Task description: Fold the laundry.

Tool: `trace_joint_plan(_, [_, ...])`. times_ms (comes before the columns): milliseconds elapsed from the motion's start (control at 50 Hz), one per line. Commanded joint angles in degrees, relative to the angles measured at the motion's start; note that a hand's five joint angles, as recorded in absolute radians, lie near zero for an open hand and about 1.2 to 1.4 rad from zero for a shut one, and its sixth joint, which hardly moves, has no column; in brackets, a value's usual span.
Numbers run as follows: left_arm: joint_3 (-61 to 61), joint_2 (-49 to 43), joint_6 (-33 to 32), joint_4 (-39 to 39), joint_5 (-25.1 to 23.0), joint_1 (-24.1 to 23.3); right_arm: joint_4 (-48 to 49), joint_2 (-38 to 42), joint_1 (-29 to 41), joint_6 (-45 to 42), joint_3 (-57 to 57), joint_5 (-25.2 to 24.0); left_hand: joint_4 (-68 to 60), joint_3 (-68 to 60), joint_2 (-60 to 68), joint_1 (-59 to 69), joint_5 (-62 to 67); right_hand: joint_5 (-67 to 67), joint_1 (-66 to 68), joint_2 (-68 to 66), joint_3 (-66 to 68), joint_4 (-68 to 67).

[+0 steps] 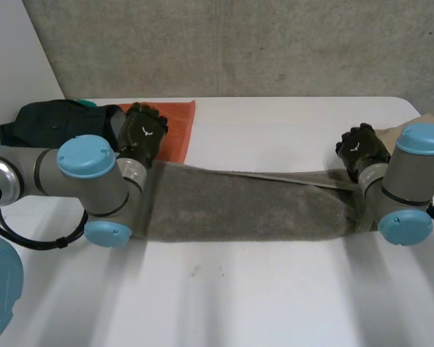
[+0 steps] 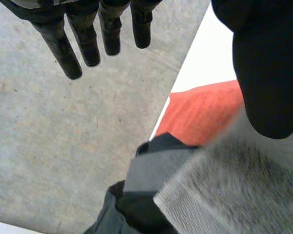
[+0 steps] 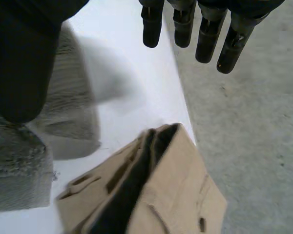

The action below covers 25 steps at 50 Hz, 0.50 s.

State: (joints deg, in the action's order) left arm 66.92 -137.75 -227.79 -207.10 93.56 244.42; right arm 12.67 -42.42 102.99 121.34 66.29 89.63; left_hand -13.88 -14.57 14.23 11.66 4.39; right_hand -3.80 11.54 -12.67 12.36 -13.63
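A grey towel (image 1: 246, 210) is lying across the white table (image 1: 239, 303) as a long, narrow band, doubled lengthwise. It is stretching from the robot's left arm to its right arm. Its pile is looking thick and fuzzy, its near edge is running fairly straight, and along its far side a thin upper edge is showing as a straight line leading toward the right hand.

The left hand (image 1: 143, 134) is sitting at the towel's left end, at the far corner. In the left wrist view its fingers (image 2: 63, 51) are reaching out straight and wide apart from the thumb (image 2: 266, 73), gripping nothing. The thumb is hanging just over the towel's corner; whether it is touching the pile, I cannot tell.

The right hand (image 1: 360, 148) is sitting at the towel's right end, also on the far side. In its own wrist view its fingers (image 3: 207, 39) are likewise pointing straight and spread wide from the thumb (image 3: 19, 63), with nothing between them. The towel's end is lying just beside that thumb.

Beyond the left hand, an orange cloth (image 1: 177, 126) is lying flat, with a dark garment (image 1: 50, 123) bunched beside it at the table's corner. Beyond the right hand, a tan garment (image 3: 176, 195) is resting at the table's edge, and past that the concrete floor (image 3: 254, 122) is showing.
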Motion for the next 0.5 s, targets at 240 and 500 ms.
trace_joint_plan(240, [17.5,19.4,6.2,-1.2,0.1,-1.3,-4.7,-28.8,-8.1,31.3,14.4,-13.0,3.9,4.6,-4.2,-1.7,-4.4,3.8,-1.5,2.7,-2.4,3.6])
trace_joint_plan(500, [28.1,25.0,9.0,-1.5,-0.1,-3.3,-19.4,-31.6,-12.8,31.8,26.6,-18.5,3.9,4.6,-4.2,-1.7,-4.4,-10.4,12.7,-11.5,11.8,-10.6])
